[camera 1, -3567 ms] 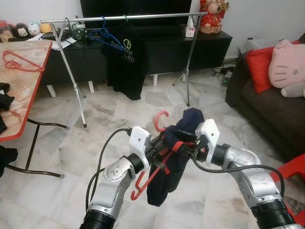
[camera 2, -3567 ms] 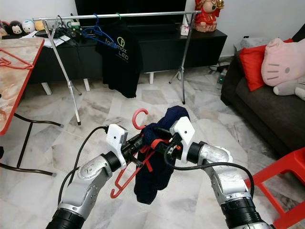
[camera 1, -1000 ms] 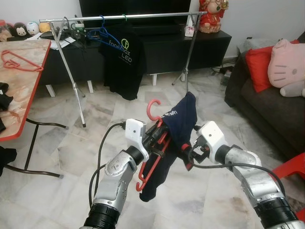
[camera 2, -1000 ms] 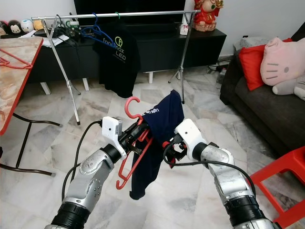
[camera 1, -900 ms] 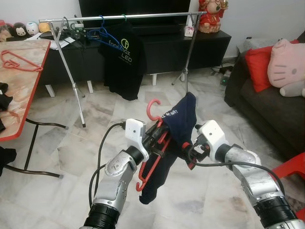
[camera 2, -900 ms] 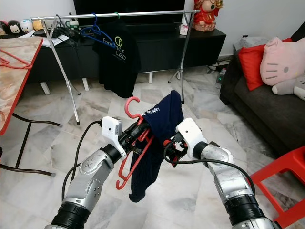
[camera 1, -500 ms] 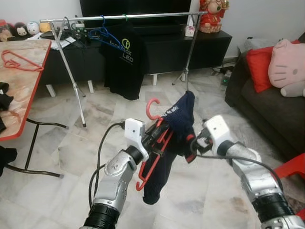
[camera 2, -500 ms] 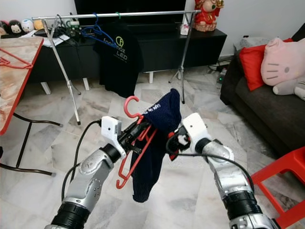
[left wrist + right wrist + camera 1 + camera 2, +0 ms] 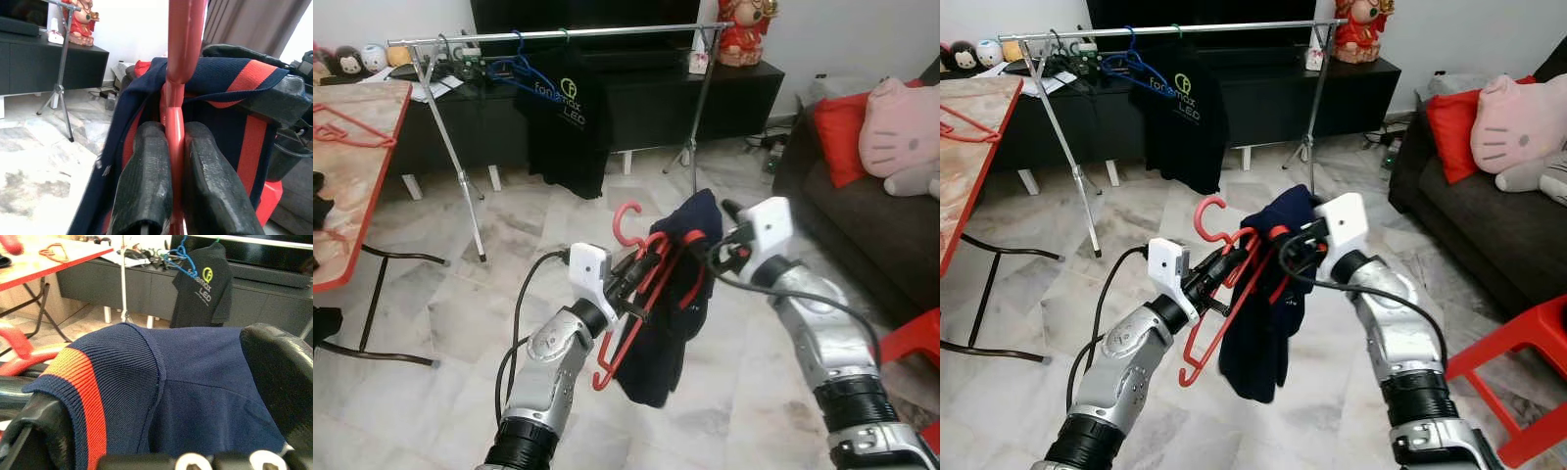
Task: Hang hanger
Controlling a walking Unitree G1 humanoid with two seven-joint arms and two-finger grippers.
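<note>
Two grippers meet over the marble floor [image 9: 460,294], well short of the clothes rail [image 9: 558,34] at the back. The left gripper [image 9: 166,161] is clamped on the red hanger [image 9: 628,294] — in the left wrist view both black fingers [image 9: 144,186] press against its upright stem, the hook curling above. A navy garment with red-striped trim [image 9: 671,313] drapes over the hanger and hangs below it. The right gripper [image 9: 1298,245] is at the garment's top edge; its fingers [image 9: 279,377] spread apart, one inside the collar and the other outside the garment. A black T-shirt [image 9: 563,122] hangs from the rail beside a blue hanger [image 9: 524,69] — a sofa [image 9: 871,215] stands to the right.
</note>
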